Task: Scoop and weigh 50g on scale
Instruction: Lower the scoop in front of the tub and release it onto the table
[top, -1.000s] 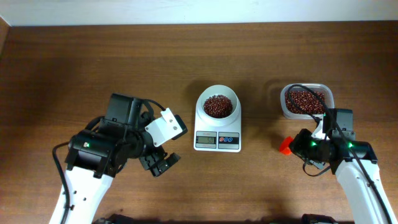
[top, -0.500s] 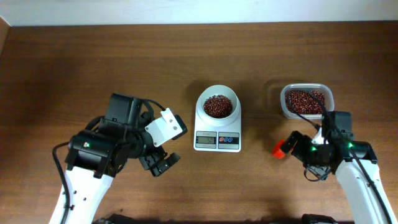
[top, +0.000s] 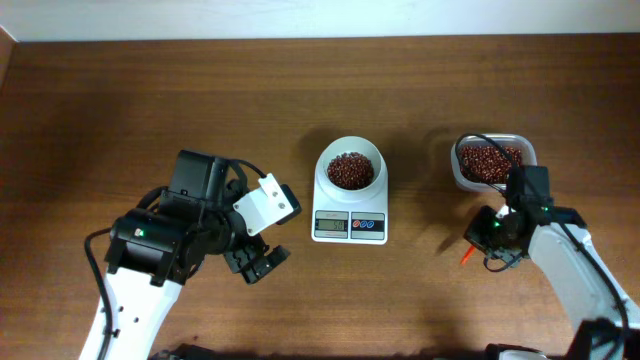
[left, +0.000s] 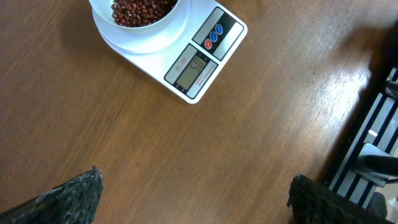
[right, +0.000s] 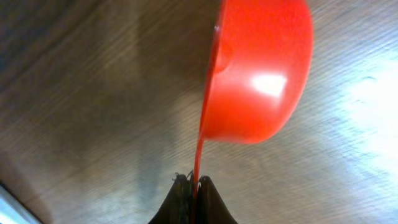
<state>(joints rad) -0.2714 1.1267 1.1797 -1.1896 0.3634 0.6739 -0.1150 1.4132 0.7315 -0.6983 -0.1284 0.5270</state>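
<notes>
**Overhead: beans (top: 350, 170) in bowl (top: 350, 143) and in tub (top: 527, 145)**

The bowl sits on the scale (top: 350, 227), mid-surface (top: 200, 100), with a mound of beans inside. Right of the scale, well apart, the tub holds more beans.

Only the right wrist view shows the grip. The right tool (right: 193, 186) is pressed together on the thin handle of the scoop (right: 261, 74), which is turned on edge with the cup's glossy outer side to the camera. What the cup holds cannot be seen. From overhead the scoop is just an orange sliver below that tool.

The left wrist view adds the scale's display with digits, too small to be sure of. It also shows the left tool (left: 196, 199) spread wide over bare wood, left of the scale.

A second ago the scoop's cup showed as a red lump between scale and right tool. The right wrist now sits closer to the tub. The left arm is unchanged.
</notes>
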